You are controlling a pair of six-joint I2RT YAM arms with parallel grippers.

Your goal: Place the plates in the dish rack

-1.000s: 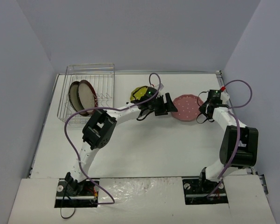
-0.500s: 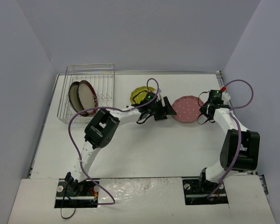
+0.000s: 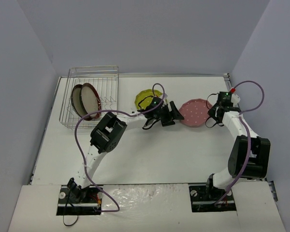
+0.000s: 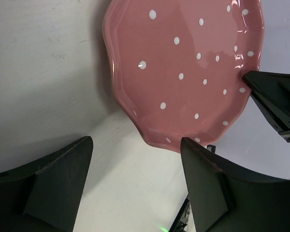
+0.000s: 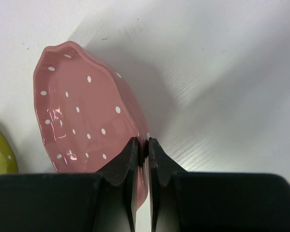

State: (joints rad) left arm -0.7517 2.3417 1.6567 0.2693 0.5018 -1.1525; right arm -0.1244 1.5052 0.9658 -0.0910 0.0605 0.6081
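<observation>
White table (image 3: 150,154), matt surface. On it: dish rack (image 3: 108,89) at far-L corner; yellow-green plate (image 3: 144,96) flat, far-ctr; pink plate (image 3: 194,113) just R of it, tilted, contact w/ table unclear.

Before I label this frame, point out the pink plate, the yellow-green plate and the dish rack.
pink plate (image 4: 183,72), left wrist view, on its dotted centre.
yellow-green plate (image 3: 143,98), top external view, on its uncovered far part.
dish rack (image 3: 108,92), top external view, on bare tines.
</observation>
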